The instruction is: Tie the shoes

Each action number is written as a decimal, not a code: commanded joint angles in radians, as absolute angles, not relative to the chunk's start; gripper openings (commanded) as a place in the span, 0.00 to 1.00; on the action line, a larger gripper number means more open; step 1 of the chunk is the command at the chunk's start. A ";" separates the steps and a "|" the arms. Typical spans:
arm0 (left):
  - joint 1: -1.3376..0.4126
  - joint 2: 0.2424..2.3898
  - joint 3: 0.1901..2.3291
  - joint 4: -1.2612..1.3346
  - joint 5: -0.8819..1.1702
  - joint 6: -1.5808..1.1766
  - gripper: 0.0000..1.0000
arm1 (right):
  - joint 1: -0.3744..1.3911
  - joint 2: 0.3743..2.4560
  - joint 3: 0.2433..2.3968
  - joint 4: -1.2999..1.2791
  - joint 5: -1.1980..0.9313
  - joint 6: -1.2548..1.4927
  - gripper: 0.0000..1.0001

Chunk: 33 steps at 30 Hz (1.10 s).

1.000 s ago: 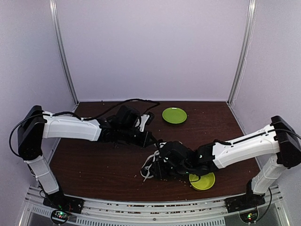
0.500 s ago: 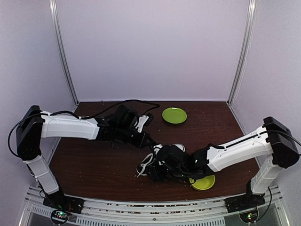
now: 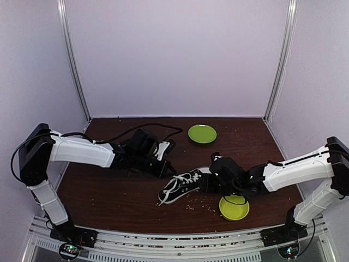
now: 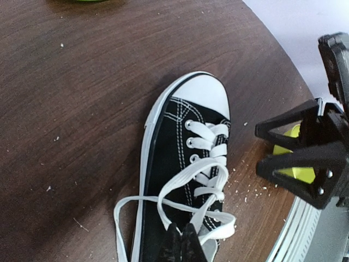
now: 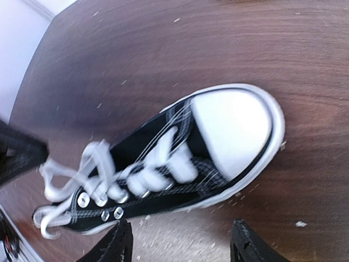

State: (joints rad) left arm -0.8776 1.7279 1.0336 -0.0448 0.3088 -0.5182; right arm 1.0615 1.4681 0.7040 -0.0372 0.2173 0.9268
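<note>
Spots the shoe [image 4: 163,161] upright on its sole right under the left gripper [image 4: 181,241], cap [image 4: 206,95] pointing away from it. Shows that gripper's tips pressed tight together, two strands of the laces [image 4: 206,144] running in to them; cannot tell whether one is truly nipped. Shows the right gripper [image 5: 182,243] spread apart, nothing between, cap just ahead of it. Looks light and easy to shove: soft black canvas, firm white rubber rim, smooth rounded cap. Looks limp and flat in the laces, woven, likely to slip from a shallow pinch. Best taken by the body, not by the loose strands beside the left gripper.
</note>
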 commanded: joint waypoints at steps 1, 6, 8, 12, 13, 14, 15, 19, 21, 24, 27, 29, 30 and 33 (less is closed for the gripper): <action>-0.870 1.691 1.037 -0.016 0.276 -0.535 0.00 | 0.978 1.461 0.720 -0.045 0.174 1.005 0.59; -0.870 1.682 1.032 0.021 0.317 -0.546 0.00 | 0.915 1.513 0.741 -0.058 0.138 1.041 0.57; -0.870 1.673 1.022 0.032 0.330 -0.538 0.00 | 0.913 1.543 0.756 -0.036 0.119 1.039 0.55; -0.870 1.676 1.029 0.011 0.383 -0.518 0.00 | 0.910 1.628 0.823 -0.030 0.095 1.048 0.51; -0.870 1.678 1.036 0.004 0.397 -0.514 0.00 | 0.911 1.649 0.838 -0.024 0.088 1.050 0.50; -0.870 1.679 1.043 -0.005 0.408 -0.510 0.00 | 0.910 1.668 0.850 -0.015 0.081 1.053 0.50; -0.871 1.679 1.048 -0.013 0.416 -0.506 0.00 | 0.911 1.685 0.863 -0.010 0.074 1.054 0.50; -0.870 1.672 1.073 -0.053 0.439 -0.488 0.00 | 0.911 1.741 0.910 0.018 0.046 1.033 0.49; -0.870 1.669 1.076 -0.062 0.448 -0.489 0.00 | 0.909 1.757 0.928 0.034 0.042 1.026 0.49; -0.870 1.672 1.096 -0.105 0.432 -0.484 0.00 | 0.909 1.763 0.964 0.016 0.038 1.006 0.49; -0.870 1.671 1.103 -0.126 0.382 -0.508 0.00 | 0.910 1.708 0.966 -0.023 0.066 0.958 0.53; -0.870 1.672 1.094 -0.113 0.350 -0.535 0.00 | 0.916 1.643 0.943 -0.073 0.091 0.894 0.59; -0.870 1.676 1.093 -0.104 0.344 -0.546 0.00 | 0.923 1.609 0.932 -0.093 0.098 0.861 0.61; -0.869 1.691 1.106 -0.084 0.320 -0.569 0.00 | 0.970 1.524 0.914 -0.167 0.076 0.767 0.64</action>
